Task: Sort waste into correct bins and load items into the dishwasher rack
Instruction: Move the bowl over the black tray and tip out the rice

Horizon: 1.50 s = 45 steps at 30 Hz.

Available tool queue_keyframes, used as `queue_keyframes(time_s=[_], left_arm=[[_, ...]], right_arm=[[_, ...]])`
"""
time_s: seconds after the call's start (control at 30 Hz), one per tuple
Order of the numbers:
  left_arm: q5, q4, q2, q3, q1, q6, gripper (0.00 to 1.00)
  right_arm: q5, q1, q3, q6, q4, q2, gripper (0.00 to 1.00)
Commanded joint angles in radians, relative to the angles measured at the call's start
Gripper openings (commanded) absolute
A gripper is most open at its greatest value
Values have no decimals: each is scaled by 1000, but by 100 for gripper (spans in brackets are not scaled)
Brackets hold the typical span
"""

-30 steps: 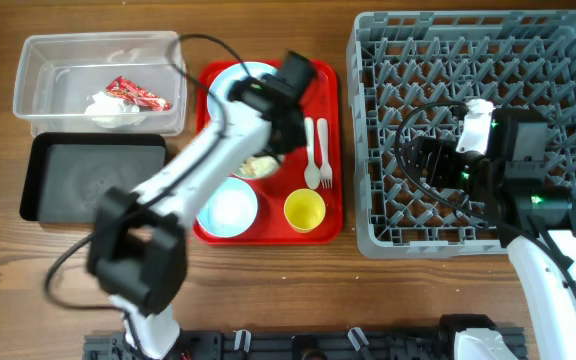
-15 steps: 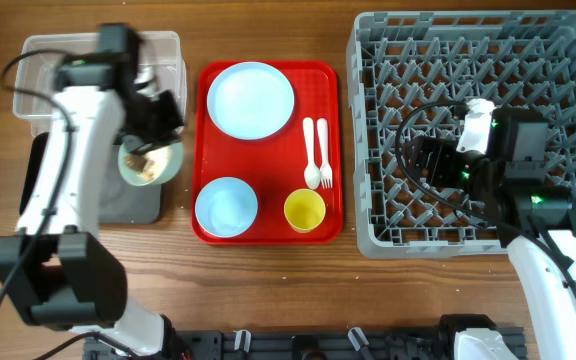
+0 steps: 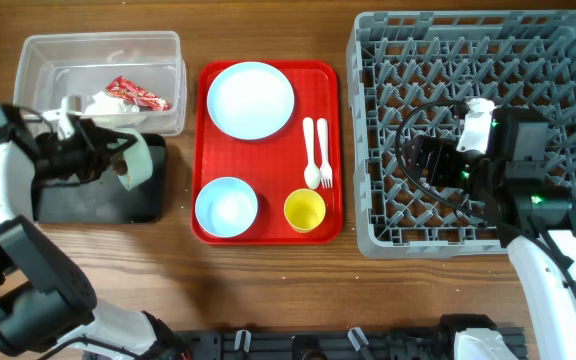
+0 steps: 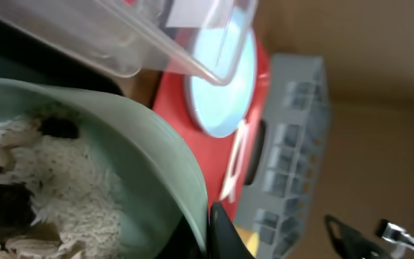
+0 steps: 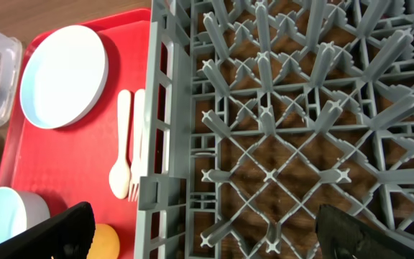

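As the overhead view shows, the pale green plastic bowl (image 3: pixel 143 160) is gripped by the closed left hand (image 3: pixel 118 165) and tilted over the shallow black rectangular tray (image 3: pixel 78 205) at nine o'clock. The right hand (image 3: pixel 426 160) is held open over the large grey lattice rack (image 3: pixel 568 60) at three o'clock. At the left wrist, white rice-like crumbs (image 4: pixel 85 194) and brownish lumps (image 4: pixel 6 208) are seen inside the bowl. At the right wrist, spread fingers (image 5: pixel 49 234) are seen above the rack.

Tilted pale green bowl (image 3: pixel 135 160) over black tray (image 3: pixel 88 206)
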Motion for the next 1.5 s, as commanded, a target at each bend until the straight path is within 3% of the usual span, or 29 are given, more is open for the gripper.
queue_keyframes(time_s=[0.0, 0.27, 0.47, 0.67, 0.87, 1.03, 1.47], left_arm=[[273, 78, -9, -79, 63, 46, 4], [359, 87, -9, -122, 159, -10, 4], [505, 73, -9, -122, 223, -32, 4], [509, 72, -9, -122, 272, -61, 4], [531, 74, -9, -122, 287, -293, 4], [537, 143, -9, -122, 287, -310, 4], [571, 106, -10, -122, 284, -370, 4]], right_arm=[[16, -2, 21, 11, 14, -12, 100], [16, -2, 21, 11, 32, -11, 100], [16, -2, 21, 11, 32, -11, 100], [16, -2, 21, 11, 32, -11, 100], [15, -2, 21, 13, 32, -11, 100], [15, -2, 21, 13, 32, -11, 100], [15, -2, 21, 13, 27, -11, 100]])
